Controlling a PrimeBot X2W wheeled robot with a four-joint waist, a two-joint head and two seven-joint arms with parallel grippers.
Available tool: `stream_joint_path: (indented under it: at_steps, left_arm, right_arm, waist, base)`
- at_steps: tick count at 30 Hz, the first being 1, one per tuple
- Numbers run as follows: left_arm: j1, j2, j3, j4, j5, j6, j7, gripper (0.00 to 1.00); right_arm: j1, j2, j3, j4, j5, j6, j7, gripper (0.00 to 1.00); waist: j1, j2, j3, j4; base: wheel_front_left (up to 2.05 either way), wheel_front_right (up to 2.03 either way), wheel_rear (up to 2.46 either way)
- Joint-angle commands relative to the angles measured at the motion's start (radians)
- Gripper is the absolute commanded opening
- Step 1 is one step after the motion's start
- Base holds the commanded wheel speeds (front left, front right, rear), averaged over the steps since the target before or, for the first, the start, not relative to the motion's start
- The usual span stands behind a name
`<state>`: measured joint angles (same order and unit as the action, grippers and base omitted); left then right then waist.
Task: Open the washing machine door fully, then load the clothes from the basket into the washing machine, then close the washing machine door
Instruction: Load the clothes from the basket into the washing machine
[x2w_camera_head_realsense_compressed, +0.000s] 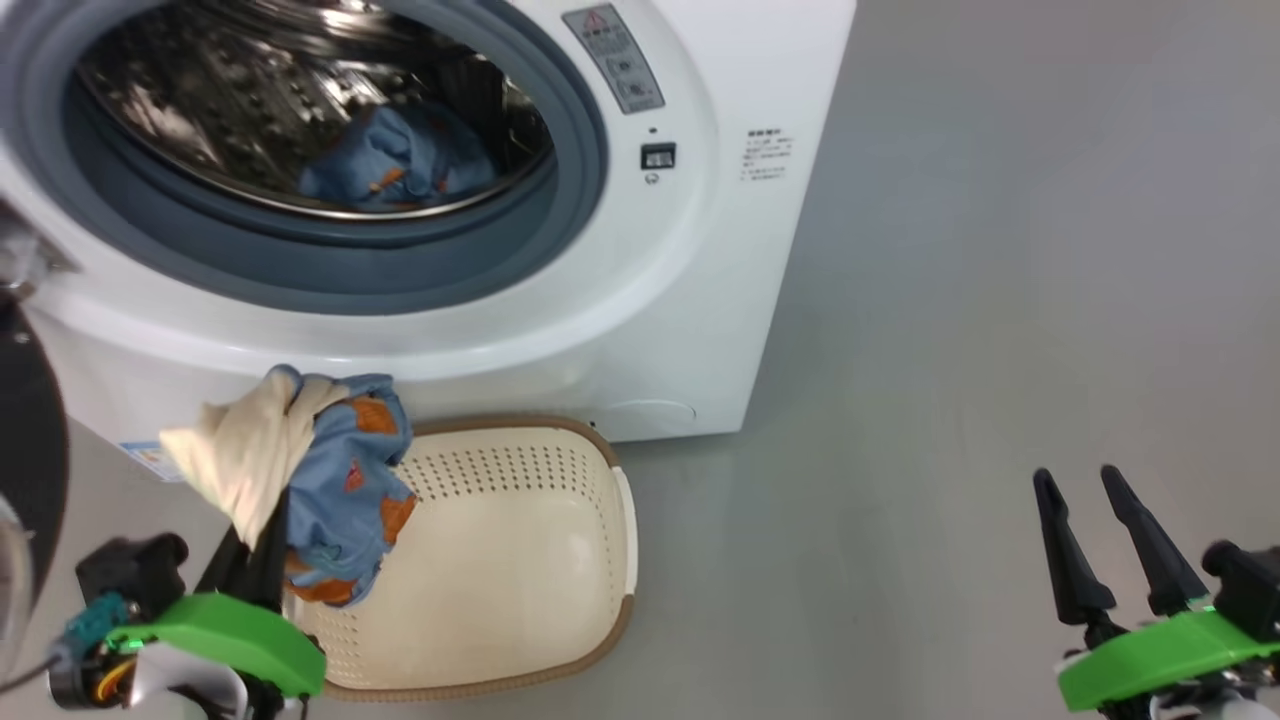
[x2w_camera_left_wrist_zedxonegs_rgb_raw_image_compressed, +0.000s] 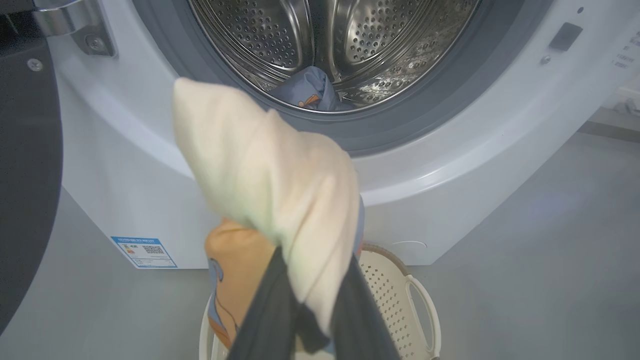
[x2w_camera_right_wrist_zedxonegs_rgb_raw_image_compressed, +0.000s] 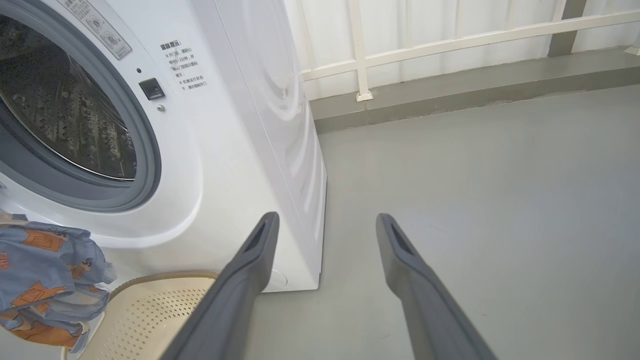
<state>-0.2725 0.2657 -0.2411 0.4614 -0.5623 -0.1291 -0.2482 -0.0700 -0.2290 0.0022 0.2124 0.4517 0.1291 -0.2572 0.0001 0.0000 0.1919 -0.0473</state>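
In the head view, the big white boxy front-loading washing machine (x2w_camera_head_realsense_compressed: 700, 300) stands with its drum mouth uncovered. Its round door (x2w_camera_head_realsense_compressed: 25, 430) with the glossy black rim is swung out at the left edge, and one light blue bear-print garment (x2w_camera_head_realsense_compressed: 400, 160) lies in the steel drum. The left gripper (x2w_camera_head_realsense_compressed: 262, 545) pinches a bundle of clothes (x2w_camera_head_realsense_compressed: 330, 470), cream-white and light blue fabric with orange-brown prints. It holds them above the left end of the small cream perforated plastic basket (x2w_camera_head_realsense_compressed: 520, 570) with a brown rim. The basket sits on the grey floor (x2w_camera_head_realsense_compressed: 950, 350) just in front of the machine, and its visible bottom is bare. The right gripper (x2w_camera_head_realsense_compressed: 1078, 476) hangs well apart at the lower right, fingers spread and holding nothing. In the left wrist view, two dark fingers (x2w_camera_left_wrist_zedxonegs_rgb_raw_image_compressed: 265, 310) press together on the cream cloth, which rises toward the drum opening. In the right wrist view, the spread fingers frame bare floor beside the machine. The loading step is in hand. Next, the bundle probably needs lifting over the grey-blue gasket (x2w_camera_left_wrist_zedxonegs_rgb_raw_image_compressed: 400, 122) and well into the drum before release, so nothing drapes on the lip.
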Motion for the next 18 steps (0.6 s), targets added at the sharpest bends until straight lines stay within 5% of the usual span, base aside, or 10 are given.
stream_joint_path:
  at_steps: [1, 18]
  left_arm:
    - [0.007, 0.019, 0.057, -0.044, 0.025, -0.002, -0.014, 0.00]
    - [0.252, -0.068, 0.255, -0.342, 0.195, -0.002, -0.014, 0.00]
  right_arm:
    - [0.018, -0.022, 0.008, -0.024, 0.010, 0.002, -0.005, 1.00]
    - [0.088, -0.027, -0.046, -0.030, 0.013, 0.002, -0.005, 1.00]
  waist:
    - [-0.0001, 0.0000, -0.027, 0.022]
    - [-0.0001, 0.0000, -0.076, 0.061]
  base:
    - [0.00, 0.00, 0.00]
    - [0.00, 0.00, 0.00]
